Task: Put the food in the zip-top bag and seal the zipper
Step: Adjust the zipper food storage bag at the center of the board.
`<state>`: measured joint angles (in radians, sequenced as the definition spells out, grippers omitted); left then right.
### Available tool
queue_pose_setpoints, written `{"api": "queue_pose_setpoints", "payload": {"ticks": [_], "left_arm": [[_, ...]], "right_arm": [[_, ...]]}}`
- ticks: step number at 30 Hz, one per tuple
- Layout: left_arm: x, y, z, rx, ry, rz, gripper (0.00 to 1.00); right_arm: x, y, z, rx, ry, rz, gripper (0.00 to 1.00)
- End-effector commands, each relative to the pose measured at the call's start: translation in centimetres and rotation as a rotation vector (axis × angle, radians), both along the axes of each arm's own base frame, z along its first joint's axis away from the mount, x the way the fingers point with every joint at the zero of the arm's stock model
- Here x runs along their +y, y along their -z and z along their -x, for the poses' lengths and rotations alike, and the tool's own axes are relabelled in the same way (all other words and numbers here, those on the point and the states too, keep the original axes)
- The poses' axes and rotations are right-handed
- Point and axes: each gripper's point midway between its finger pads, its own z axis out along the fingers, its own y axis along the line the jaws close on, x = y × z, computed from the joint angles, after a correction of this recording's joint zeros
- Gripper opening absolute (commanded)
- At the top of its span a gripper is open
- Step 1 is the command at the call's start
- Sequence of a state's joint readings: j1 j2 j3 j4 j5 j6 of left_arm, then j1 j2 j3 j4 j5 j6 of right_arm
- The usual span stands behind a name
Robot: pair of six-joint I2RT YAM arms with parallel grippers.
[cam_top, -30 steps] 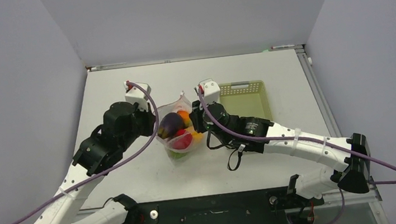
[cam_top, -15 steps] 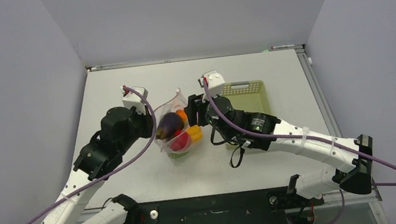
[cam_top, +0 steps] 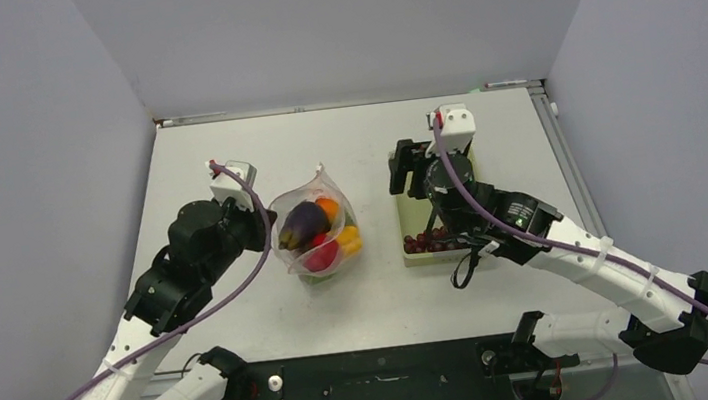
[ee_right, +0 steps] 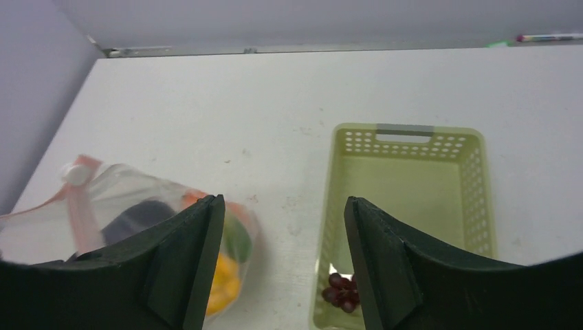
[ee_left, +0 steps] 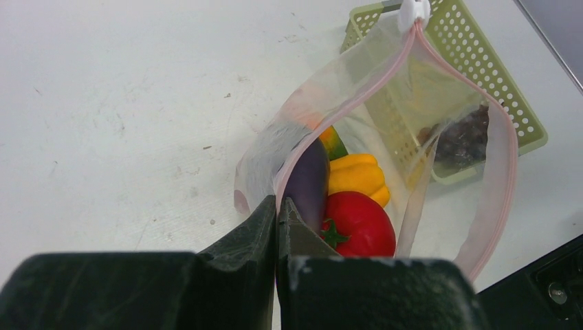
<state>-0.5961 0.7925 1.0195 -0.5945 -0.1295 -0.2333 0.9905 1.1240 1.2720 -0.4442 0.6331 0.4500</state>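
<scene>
White bench (cam_top: 381, 297), grey walls. Left claw (ee_left: 277, 206) pinched shut on the zip-top bag (cam_top: 313, 230) rim, holding the mouth open. Right claw (ee_right: 283, 203) wide open, empty, above the basket (ee_right: 405, 128). Risk: the grapes (ee_right: 340, 289) lie low against the basket wall, so a shallow grasp may drop them

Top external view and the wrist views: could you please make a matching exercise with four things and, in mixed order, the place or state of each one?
Things:
1. grapes
2. eggplant
3. left gripper
4. right gripper

Places or states:
A. open, holding nothing
B. inside the zip-top bag
C. in the mesh basket
D. shut on the bag's mouth edge

Pairs: 1-C, 2-B, 3-D, 4-A
</scene>
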Motion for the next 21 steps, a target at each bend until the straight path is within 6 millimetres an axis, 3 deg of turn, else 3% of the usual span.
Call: {"api": "queue_pose_setpoints", "payload": {"ticks": [1,5,9,15,17,21], "left_arm": [[-0.7,-2.5,-0.3,-0.074,0.019,0.071,0.0],[-0.7,-2.3,-0.3,-0.072,0.022,0.07,0.0],[-0.5,-2.2,-0.2,-0.072,0.019,0.068,0.0],[-0.5,-2.2,-0.1,-0.073,0.022,0.069,0.0],[-0.5,-2.2,-0.1,-0.075,0.021,0.068,0.0],[-0.4,-2.3,0.0,-0.078,0.021,0.07,0.0]], "right_arm": [[-4.0,3.4,-1.1,0.083,0.107,0.064,0.66],[-5.9,6.8,-1.9,0.179,0.143,0.098,0.71],[-6.8,10.3,-1.9,0.259,0.163,0.132,0.83],[-8.2,14.0,-1.6,0.35,0.231,0.13,1.0],[-8.6,15.2,-1.5,0.376,0.253,0.117,0.91],[-9.5,17.4,-1.3,0.419,0.319,0.081,0.9]]}}
